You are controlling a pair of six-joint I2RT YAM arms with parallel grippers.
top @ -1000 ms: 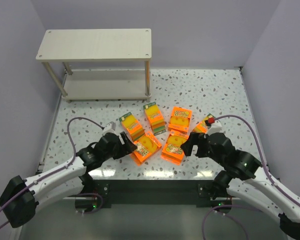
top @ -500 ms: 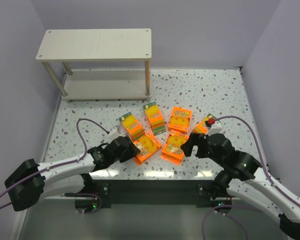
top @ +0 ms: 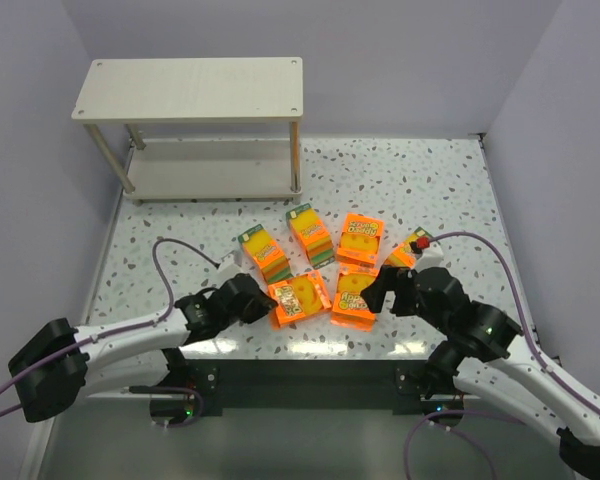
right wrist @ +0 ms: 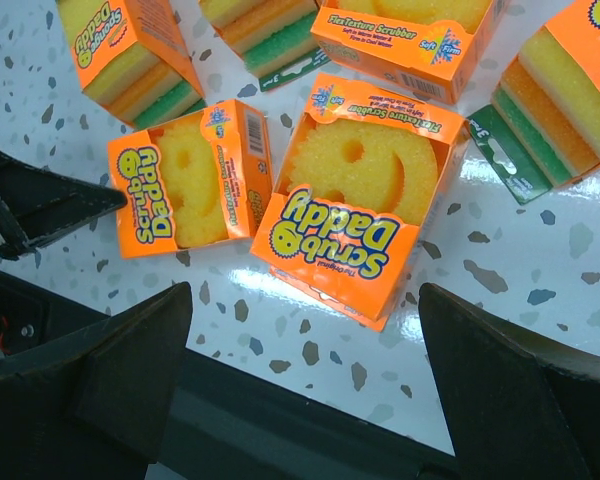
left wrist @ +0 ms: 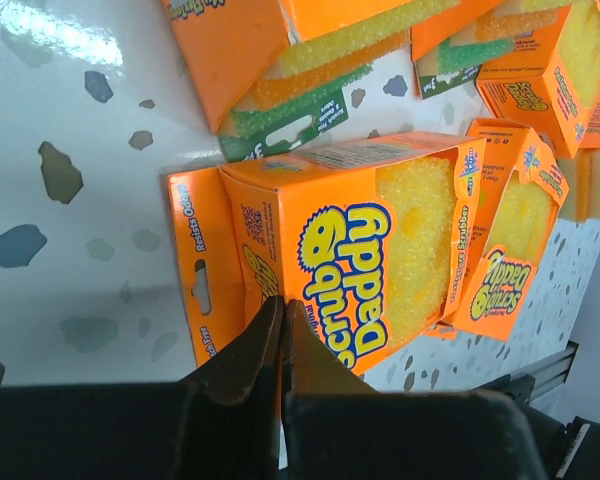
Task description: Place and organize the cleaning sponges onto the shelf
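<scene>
Your left gripper: fingers were pressed together at the edge of the near-left pack. Your right gripper: fingers were spread wide above the near-right pack. Six cleaning sponges lay clustered near-centre on the table; shelf stood far left, well apart.

High rear overview; two close downward wrist views, same orange pack in both.

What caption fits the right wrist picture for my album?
Open right gripper poised over a smiley-face sponge pack on the speckled table.
</scene>
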